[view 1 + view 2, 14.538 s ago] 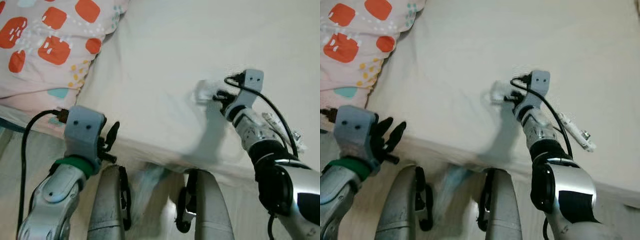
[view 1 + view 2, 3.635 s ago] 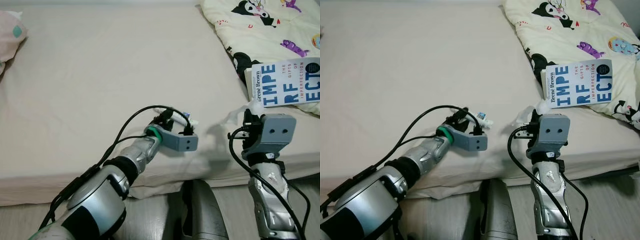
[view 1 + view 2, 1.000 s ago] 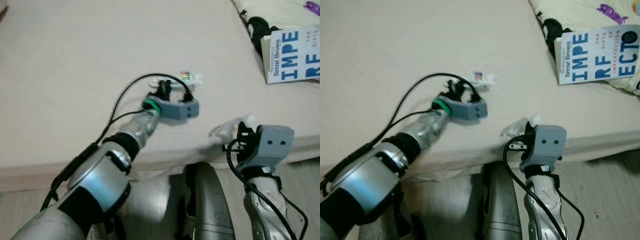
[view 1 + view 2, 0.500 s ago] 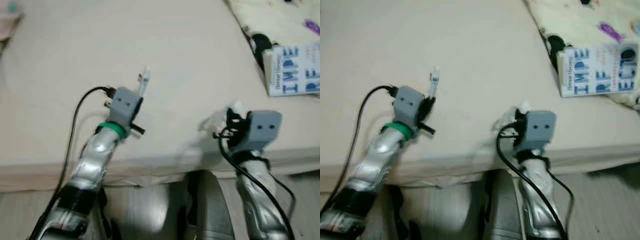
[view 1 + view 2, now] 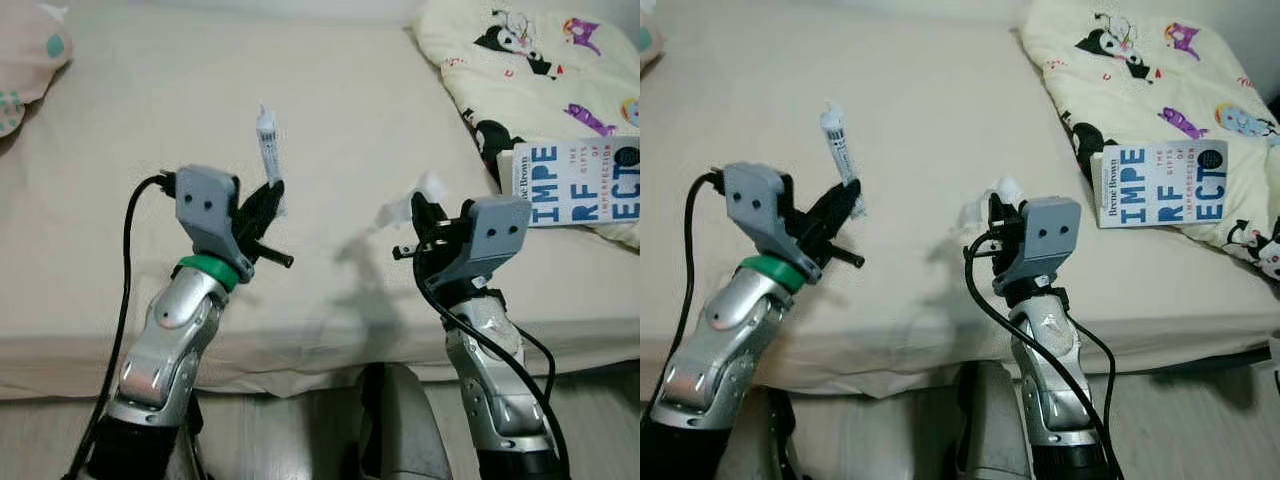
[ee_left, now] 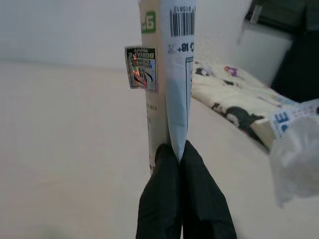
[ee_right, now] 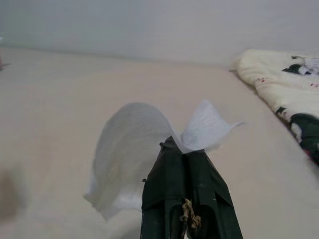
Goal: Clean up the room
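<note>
White tube (image 5: 267, 145) in left jaws, apparently clear wrapper (image 7: 134, 149) in right.

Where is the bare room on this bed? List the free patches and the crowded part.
Free: the wide bare sheet between the pillow at the robot's far left and the blanket; also the strip along the near edge between both arms. Crowded: the right side, where the book lies on the blanket. Left gripper holds a tube, right gripper a wrapper.
</note>
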Tool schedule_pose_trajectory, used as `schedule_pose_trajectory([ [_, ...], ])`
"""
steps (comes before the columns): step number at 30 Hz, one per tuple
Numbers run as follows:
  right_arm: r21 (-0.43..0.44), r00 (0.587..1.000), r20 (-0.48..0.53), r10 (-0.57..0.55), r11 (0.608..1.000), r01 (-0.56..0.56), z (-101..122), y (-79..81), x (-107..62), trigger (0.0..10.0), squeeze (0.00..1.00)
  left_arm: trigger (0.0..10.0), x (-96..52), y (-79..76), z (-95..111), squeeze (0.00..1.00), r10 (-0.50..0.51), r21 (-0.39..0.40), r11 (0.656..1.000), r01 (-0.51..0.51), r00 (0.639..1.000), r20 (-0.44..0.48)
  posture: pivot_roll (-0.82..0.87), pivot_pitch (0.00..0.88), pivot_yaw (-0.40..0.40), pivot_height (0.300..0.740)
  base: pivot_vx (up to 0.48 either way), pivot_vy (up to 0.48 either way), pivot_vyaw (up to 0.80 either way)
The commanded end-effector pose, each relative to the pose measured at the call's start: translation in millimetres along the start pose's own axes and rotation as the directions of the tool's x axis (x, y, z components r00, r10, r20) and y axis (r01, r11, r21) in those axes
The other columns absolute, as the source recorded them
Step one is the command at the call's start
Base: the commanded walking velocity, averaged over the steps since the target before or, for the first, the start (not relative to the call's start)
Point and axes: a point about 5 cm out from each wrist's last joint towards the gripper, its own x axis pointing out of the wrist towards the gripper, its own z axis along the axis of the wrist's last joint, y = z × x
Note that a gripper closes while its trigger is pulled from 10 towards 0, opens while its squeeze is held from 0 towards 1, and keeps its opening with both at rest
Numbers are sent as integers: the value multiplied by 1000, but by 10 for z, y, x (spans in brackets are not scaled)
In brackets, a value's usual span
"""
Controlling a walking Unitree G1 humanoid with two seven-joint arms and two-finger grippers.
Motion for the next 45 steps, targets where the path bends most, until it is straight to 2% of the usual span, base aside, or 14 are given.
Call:
schedule_pose_trajectory([
  [1,-18,1000,-12,-22,1000,22,-41,-78,-18,10000,0,10000,-2,-15,-11,0,21,-33,999,-22,999,-34,-18,100,-41,500,0,0,0],
  [16,-22,999,-6,-41,999,41,-98,-130,39,10000,0,10000,213,-186,-106,0,20,-66,997,-25,997,-76,-20,73,-33,559,0,0,0],
  [45,-41,996,-24,-81,996,80,-213,-213,-19,10000,0,10000,271,-355,-180,0,-34,-41,999,30,994,-101,-32,68,-15,672,0,0,0],
])
